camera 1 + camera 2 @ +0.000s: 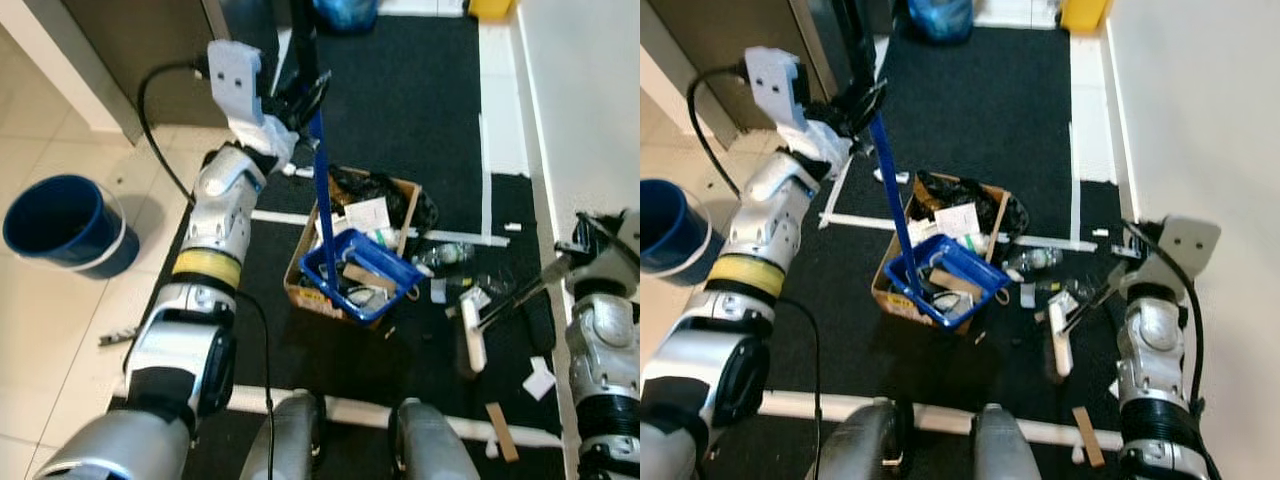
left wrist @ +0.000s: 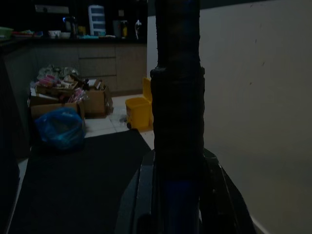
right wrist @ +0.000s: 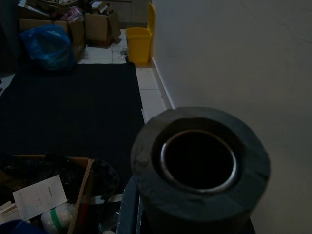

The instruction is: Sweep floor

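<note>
My left gripper (image 1: 300, 100) is shut on the long blue handle (image 1: 320, 190) of a blue dustpan (image 1: 365, 275). The pan hangs tilted over an open cardboard box (image 1: 300, 262) full of paper and a black bag. In the left wrist view the handle (image 2: 178, 122) stands between my fingers. On the right, my right gripper (image 1: 1137, 262) is shut on the dark handle of a brush (image 1: 1060, 340). Its white head rests on the black mat among scraps. The handle's hollow end (image 3: 200, 161) is close to the right wrist camera.
A blue bucket (image 1: 65, 225) stands on the tiles at left. A plastic bottle (image 1: 445, 255), paper bits and a wood strip (image 1: 503, 432) litter the mat. The wall (image 1: 1200, 120) runs close on the right. A yellow bin (image 3: 138, 45) and a blue bag (image 3: 48, 46) sit far ahead.
</note>
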Available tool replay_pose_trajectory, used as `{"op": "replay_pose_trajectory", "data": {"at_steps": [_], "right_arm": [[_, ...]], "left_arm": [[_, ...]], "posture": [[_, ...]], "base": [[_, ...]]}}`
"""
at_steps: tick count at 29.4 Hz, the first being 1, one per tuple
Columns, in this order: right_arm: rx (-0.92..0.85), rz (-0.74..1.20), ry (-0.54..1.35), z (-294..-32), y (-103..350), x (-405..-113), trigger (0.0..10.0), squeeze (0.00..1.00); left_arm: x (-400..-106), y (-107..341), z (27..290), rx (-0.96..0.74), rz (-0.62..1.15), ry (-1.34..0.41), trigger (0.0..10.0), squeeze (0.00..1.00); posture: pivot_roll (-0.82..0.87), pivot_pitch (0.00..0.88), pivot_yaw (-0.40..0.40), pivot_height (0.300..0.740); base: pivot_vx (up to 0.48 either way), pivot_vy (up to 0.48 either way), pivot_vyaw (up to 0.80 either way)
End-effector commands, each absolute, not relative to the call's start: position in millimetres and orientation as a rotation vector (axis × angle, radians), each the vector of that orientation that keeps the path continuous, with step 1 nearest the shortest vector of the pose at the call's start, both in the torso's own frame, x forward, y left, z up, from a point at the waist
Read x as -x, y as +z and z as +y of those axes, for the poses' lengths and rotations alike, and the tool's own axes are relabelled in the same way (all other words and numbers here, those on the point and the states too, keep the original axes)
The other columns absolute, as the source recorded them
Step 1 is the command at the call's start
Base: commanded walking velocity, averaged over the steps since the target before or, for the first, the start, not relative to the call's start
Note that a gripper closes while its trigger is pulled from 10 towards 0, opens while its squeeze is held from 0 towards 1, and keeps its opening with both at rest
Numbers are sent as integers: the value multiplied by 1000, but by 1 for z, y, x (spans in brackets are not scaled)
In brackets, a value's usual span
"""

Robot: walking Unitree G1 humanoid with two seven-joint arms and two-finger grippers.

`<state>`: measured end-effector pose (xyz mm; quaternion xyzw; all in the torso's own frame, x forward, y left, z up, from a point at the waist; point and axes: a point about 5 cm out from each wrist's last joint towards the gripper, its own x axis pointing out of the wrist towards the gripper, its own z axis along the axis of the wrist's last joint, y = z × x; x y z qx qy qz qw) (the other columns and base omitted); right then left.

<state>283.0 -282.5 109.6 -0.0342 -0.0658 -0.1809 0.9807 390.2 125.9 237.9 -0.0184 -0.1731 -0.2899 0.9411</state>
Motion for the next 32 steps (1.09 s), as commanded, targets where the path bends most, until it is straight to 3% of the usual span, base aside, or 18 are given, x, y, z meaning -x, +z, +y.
{"op": "replay_pose_trajectory", "data": {"at_steps": [1, 8, 11, 21, 32], "right_arm": [[60, -46, -398, -287, 93, -273, 10000, 0], [55, -40, -402, -285, 97, -271, 10000, 0], [52, -39, -399, -282, 99, -272, 10000, 0], [52, -29, -389, -279, 99, -270, 10000, 0], [51, -18, -393, -279, 100, -269, 10000, 0]], "left_arm": [[-393, 262, 138, -20, -442, -538, 10000, 0], [-401, 292, 147, -75, -503, -416, 10000, 0], [-409, 305, 152, -12, -481, -361, 10000, 0], [-420, 292, 148, 167, -283, -394, 10000, 0], [-423, 294, 153, 100, -243, -357, 10000, 0]], "posture": [[-48, 242, 43, 740], [-47, 231, 49, 740], [-46, 228, 49, 740], [-49, 230, 49, 740], [-47, 229, 52, 740]], "base": [[0, 0, 0], [0, 0, 0], [0, 0, 0], [0, 0, 0], [0, 0, 0]]}}
